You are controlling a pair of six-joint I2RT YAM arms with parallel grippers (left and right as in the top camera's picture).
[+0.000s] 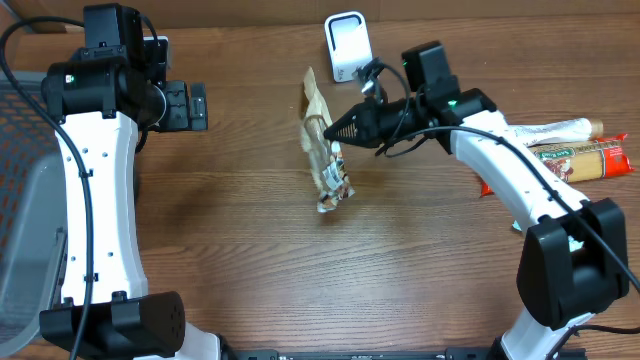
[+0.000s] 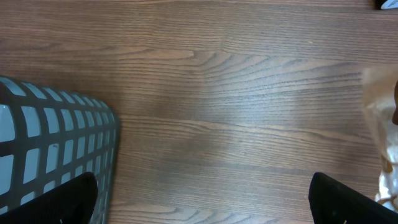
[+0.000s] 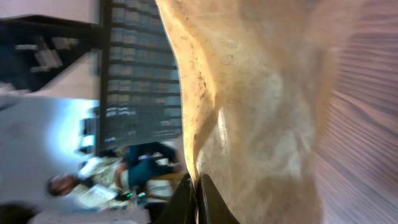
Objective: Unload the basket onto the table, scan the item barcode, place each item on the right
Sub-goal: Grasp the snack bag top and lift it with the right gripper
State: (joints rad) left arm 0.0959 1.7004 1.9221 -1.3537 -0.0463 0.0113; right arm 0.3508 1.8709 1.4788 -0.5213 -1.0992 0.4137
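Half the job looks done, by my read: the right pincer is clamped tight on the upper edge of the bag, which hangs near the middle of the surface, just short of the scanner. In the right wrist view the tips pinch a fold of it (no barcode shows to me anywhere). What is left is turning the printed side to the scanner and getting a read. The left pincer hangs wide apart and empty near the basket. Another pack lies far right.
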